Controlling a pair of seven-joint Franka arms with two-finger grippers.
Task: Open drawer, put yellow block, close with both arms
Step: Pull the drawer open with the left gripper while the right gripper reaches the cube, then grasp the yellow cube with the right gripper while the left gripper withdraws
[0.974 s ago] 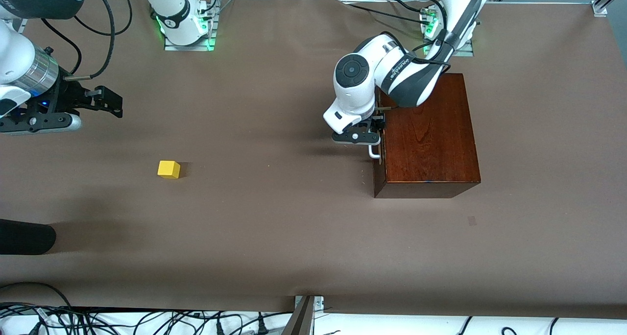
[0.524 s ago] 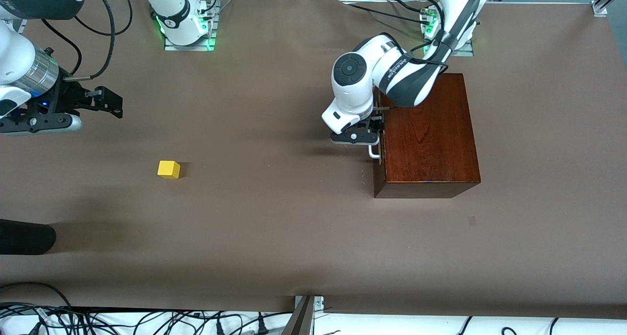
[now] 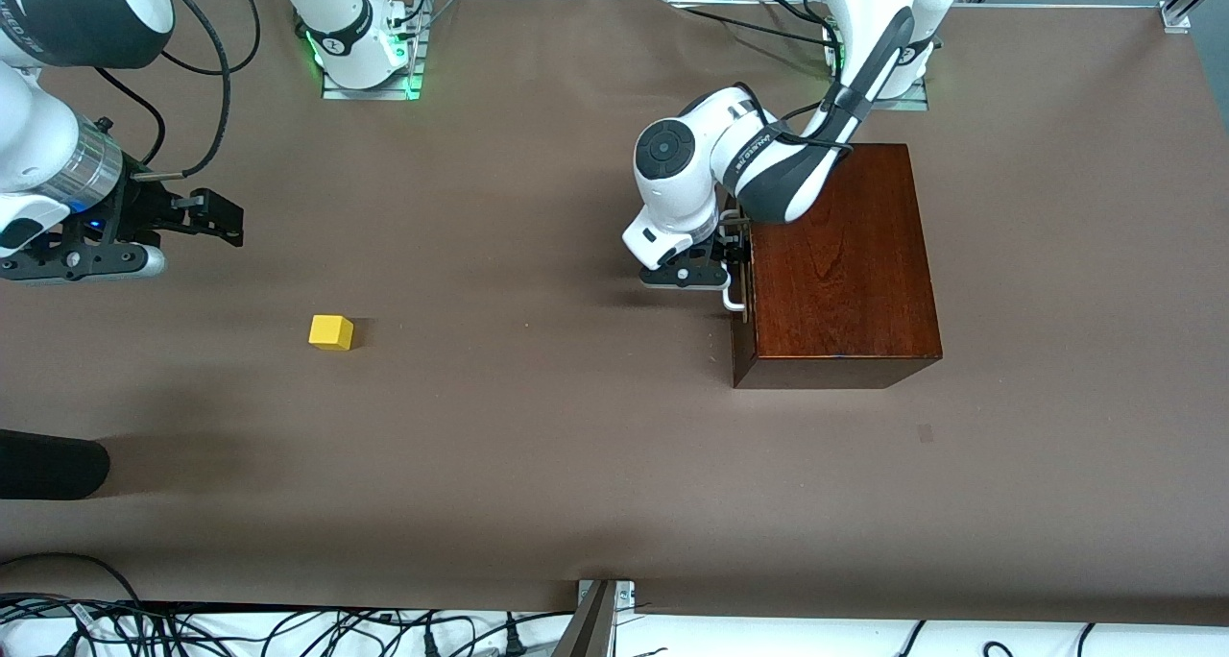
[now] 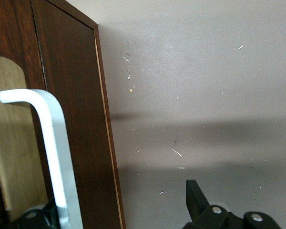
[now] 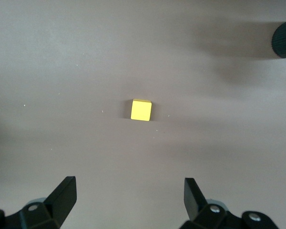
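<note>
The mahogany box (image 3: 840, 263) stands toward the left arm's end of the table. Its drawer front (image 4: 74, 119) looks flush with the box, with the white bar handle (image 3: 734, 297) on it. My left gripper (image 3: 736, 252) is open at the drawer front. In the left wrist view its fingers stand wide apart, with the handle (image 4: 55, 157) beside the left-hand finger, well off the left gripper's midpoint (image 4: 114, 210). The yellow block (image 3: 331, 332) lies on the table toward the right arm's end. My right gripper (image 3: 219, 213) hangs open and empty above the table, and the block (image 5: 141, 110) shows ahead of its fingertips (image 5: 128, 195).
Brown paper covers the table (image 3: 538, 426). A black rounded object (image 3: 48, 465) lies at the table edge at the right arm's end, nearer the front camera than the block. It also shows in the right wrist view (image 5: 283, 38). Cables lie along the near edge.
The left arm's elbow has swung toward the right arm's end, and its gripper has shifted slightly at the handle. The right gripper has moved a little. Box and block have not moved.
</note>
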